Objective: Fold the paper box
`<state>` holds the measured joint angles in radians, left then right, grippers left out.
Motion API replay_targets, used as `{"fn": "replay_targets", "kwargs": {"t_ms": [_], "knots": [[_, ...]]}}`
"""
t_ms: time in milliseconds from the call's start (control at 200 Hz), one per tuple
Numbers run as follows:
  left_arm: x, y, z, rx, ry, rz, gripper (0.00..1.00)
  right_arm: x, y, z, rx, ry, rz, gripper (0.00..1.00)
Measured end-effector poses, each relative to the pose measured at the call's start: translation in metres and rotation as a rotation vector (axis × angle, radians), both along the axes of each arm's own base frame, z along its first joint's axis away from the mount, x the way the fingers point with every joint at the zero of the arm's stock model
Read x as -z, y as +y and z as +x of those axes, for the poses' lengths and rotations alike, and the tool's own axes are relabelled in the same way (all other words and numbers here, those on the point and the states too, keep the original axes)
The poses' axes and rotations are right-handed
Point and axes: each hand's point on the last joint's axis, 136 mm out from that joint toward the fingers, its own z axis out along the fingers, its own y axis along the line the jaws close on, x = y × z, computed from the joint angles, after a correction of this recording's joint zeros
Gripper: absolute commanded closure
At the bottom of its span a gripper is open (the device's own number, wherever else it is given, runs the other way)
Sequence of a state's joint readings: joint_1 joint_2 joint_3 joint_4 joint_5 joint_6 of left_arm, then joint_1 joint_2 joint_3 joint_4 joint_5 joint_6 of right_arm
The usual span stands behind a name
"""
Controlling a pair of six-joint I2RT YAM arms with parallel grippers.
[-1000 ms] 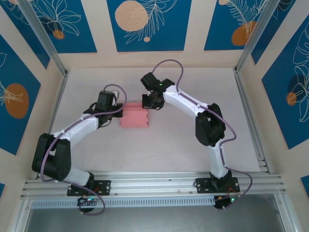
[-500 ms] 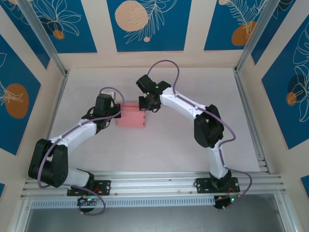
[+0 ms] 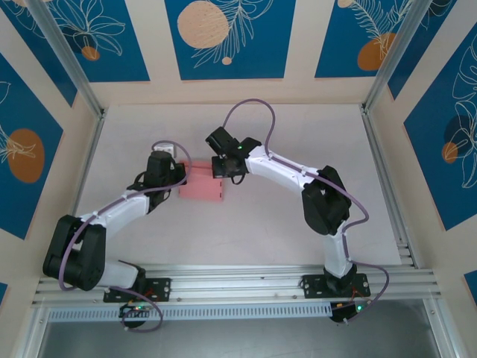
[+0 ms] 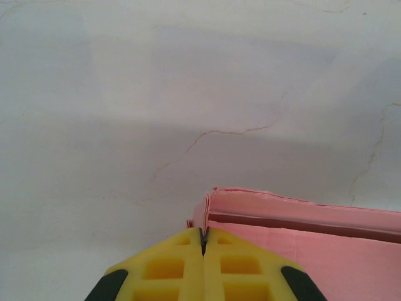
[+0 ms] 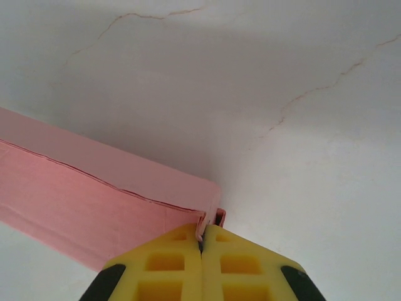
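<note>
- The paper box (image 3: 203, 188) is held up above the white table (image 3: 283, 231), near the middle and a little to the left, between the two arms.
- The left gripper (image 3: 177, 177) is at the left end of the box, and the right gripper (image 3: 225, 170) is at its far right corner.
- In the left wrist view the left gripper (image 4: 202, 233) is closed. Its yellow fingers (image 4: 169, 266) are pressed together on a thin pink edge at the box corner (image 4: 301, 251).
- In the right wrist view the right gripper (image 5: 201, 229) is also closed, and it pinches a thin wall at the box's (image 5: 81, 188) end.
- The table surface shows fine cracks.
</note>
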<state>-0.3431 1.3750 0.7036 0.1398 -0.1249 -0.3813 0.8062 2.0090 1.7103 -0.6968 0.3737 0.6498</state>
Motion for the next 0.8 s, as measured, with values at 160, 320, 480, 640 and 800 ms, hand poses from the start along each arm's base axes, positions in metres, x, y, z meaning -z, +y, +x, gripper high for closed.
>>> {"fn": "replay_targets", "kwargs": {"t_ms": [160,320,480,640,800], "knots": [[-0.006,-0.007,0.003,0.005,-0.032,-0.024,1.0,-0.002,-0.005,0.001,0.019,-0.026,-0.017,0.96],[-0.007,-0.016,0.009,0.014,-0.061,-0.035,1.0,-0.004,-0.014,0.004,0.043,-0.059,-0.04,0.96],[-0.005,-0.028,0.018,0.019,-0.089,-0.041,1.0,-0.004,-0.025,0.012,0.072,-0.09,-0.066,0.96],[-0.011,-0.04,0.029,0.025,-0.149,-0.058,1.0,-0.007,-0.038,0.026,0.096,-0.131,-0.092,0.96],[-0.02,-0.049,0.038,0.027,-0.22,-0.076,1.0,-0.01,-0.045,0.034,0.106,-0.174,-0.111,0.96]]}}
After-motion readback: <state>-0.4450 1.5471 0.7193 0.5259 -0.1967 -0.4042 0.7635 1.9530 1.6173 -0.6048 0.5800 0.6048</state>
